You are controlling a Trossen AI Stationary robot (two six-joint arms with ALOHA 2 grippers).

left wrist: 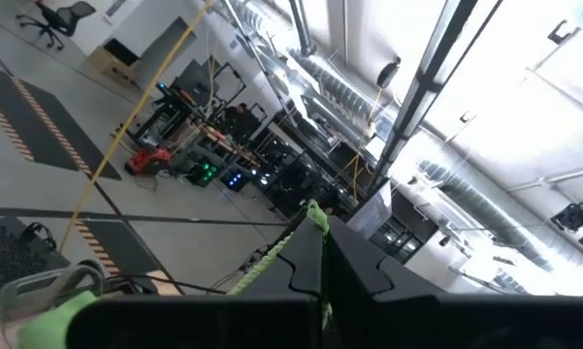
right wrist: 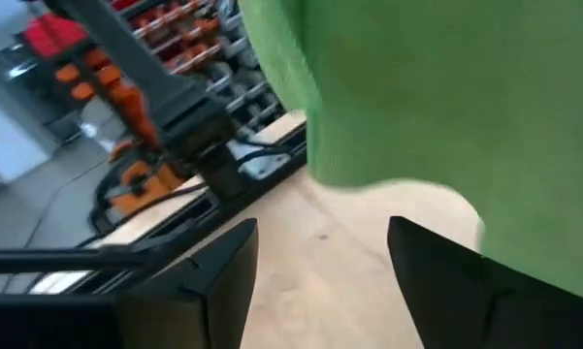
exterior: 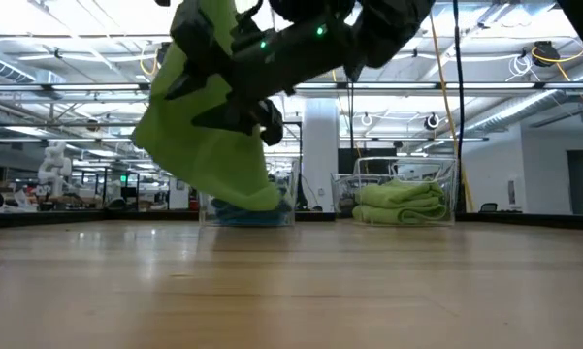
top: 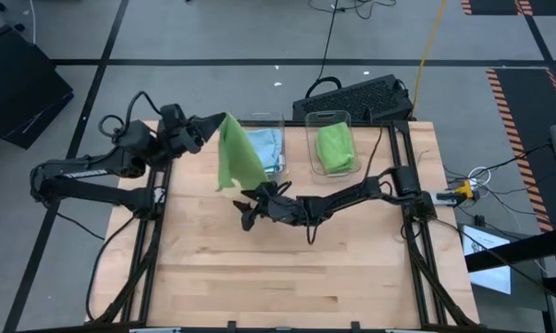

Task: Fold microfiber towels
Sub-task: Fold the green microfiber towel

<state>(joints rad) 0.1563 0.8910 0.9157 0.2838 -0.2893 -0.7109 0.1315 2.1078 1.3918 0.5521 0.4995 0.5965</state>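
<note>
The left hand (top: pixel 213 127) is pinching one corner of a lime green towel (top: pixel 235 157) with its fingers clamped together on the cloth, and holding that corner high, so that the towel is hanging down in a loose sheet just in front of the left bin (top: pixel 264 146). In the low view its lower edge is hanging a little above the worktop (top: pixel 287 268) right before that bin. Holding it up this way is likely meant to let the cloth drop open and show a free corner.

The right hand (top: pixel 252 198) is reaching in beside the towel's bottom edge, on the side away from the left bin. Its fingers (right wrist: pixel 446 281) are standing apart with nothing between them, and the green cloth is hanging just ahead of them. By my reading it is lining up to catch the lower corner so the towel can be spread flat.

Light blue towels (top: pixel 272 148) are lying in the left bin, partly behind the hanging cloth. Folded green towels (top: pixel 335 148) are sitting in the right bin (top: pixel 331 118), just beside the left bin.
</note>
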